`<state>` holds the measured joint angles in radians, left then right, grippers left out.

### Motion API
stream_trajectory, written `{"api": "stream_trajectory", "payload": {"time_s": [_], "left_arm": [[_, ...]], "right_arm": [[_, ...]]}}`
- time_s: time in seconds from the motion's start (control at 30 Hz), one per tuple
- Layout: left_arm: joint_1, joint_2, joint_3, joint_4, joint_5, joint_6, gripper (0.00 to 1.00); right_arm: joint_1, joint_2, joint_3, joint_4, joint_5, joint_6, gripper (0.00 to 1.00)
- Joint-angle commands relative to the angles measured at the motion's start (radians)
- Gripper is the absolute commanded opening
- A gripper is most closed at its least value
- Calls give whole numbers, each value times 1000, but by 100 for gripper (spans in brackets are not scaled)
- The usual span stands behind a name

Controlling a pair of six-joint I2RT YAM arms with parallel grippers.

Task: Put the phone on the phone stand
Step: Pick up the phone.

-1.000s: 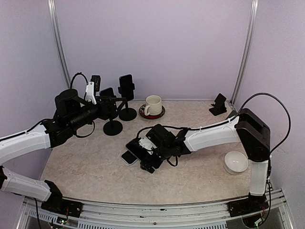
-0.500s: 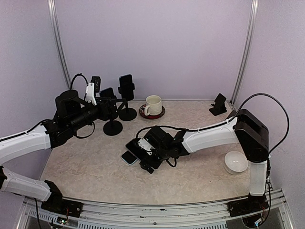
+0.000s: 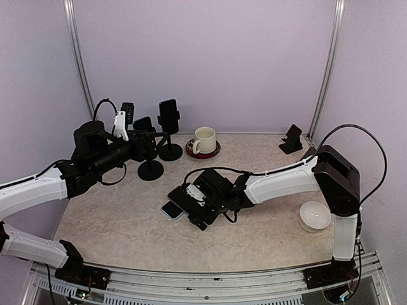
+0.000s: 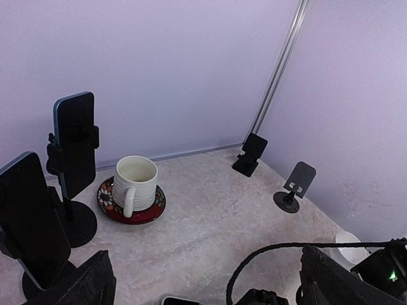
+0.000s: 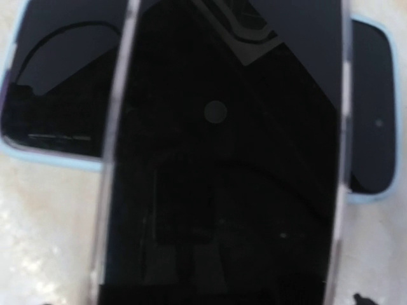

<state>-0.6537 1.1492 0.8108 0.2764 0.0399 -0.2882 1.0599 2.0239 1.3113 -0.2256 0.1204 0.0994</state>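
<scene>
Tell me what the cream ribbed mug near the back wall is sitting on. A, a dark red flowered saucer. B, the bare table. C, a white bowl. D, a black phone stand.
A: in the left wrist view the cream ribbed mug stands on the dark red flowered saucer, whose patterned rim shows all round the mug's base.
</scene>
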Motion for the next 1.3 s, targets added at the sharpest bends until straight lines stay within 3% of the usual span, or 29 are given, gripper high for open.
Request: {"api": "stream_trajectory", "payload": {"time_s": [0.0, 0.27, 0.57, 0.7, 0.83, 1.27], "left_arm": [[-5, -22, -10, 13, -6, -2, 99], [-6, -27, -7, 11, -1, -3, 99], [-5, -26, -5, 15, 0, -4, 99], [-5, -21, -2, 16, 4, -6, 99], [-5, -17, 5, 12, 4, -2, 99], [-2, 0, 5, 22, 19, -13, 99]], "right_arm": [[5, 15, 19, 17, -44, 4, 100], [-12, 39, 27, 26, -97, 3, 97], [-37, 38, 16, 42, -131, 8, 87], [-41, 29, 16, 46, -143, 7, 69], [-41, 6, 9, 64, -128, -6, 58], [-41, -140, -85, 172, -41, -23, 51]]}}
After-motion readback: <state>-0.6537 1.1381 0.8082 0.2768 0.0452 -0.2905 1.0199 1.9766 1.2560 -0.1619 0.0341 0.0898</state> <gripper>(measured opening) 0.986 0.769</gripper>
